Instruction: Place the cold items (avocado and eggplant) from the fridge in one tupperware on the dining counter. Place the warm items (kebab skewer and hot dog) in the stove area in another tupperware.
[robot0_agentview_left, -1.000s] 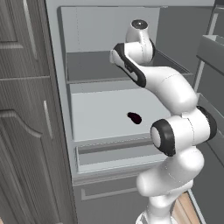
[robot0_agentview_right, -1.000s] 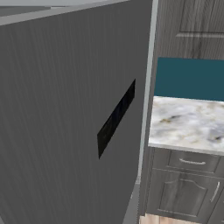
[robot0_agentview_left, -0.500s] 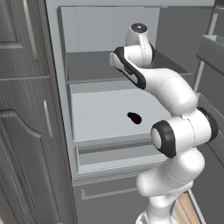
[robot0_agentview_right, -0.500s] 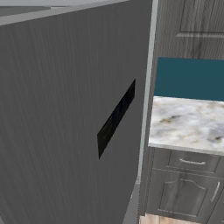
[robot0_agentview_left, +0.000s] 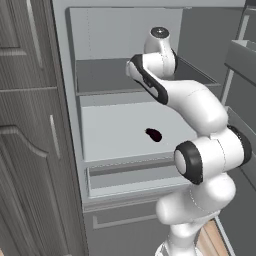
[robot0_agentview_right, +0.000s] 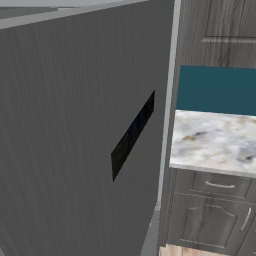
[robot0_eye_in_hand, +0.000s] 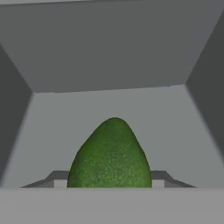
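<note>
Grey fills most of the scene: an open fridge (robot0_agentview_left: 125, 125) stands ahead of the base in the left base view, flanked on its left by dark wood-grain cabinet doors (robot0_agentview_left: 25, 150). Its open door (robot0_agentview_right: 85, 130), seen from outside in the right base view, is a broad dark grey panel with a slanted black slot in it. Beside that door sits a marble-patterned table (robot0_agentview_right: 215, 142) with a teal wall (robot0_agentview_right: 217, 90) above it and dark drawers (robot0_agentview_right: 215, 210) below.

Inside the fridge, pale shelves are stacked one above another, with a drawer at the bottom. The white arm (robot0_agentview_left: 200, 150) rises from the lower right of the left base view and reaches into the upper shelf (robot0_agentview_left: 105, 75). On the shelf below lies a small dark eggplant (robot0_agentview_left: 153, 134), apart from the arm.

Along the hand view, the green avocado (robot0_eye_in_hand: 110, 155) rests on the grey shelf floor, narrow end pointing away, between the two fingers of the pincer (robot0_eye_in_hand: 110, 183). The pincer is clamped on the avocado, with a fingertip showing at either flank.
</note>
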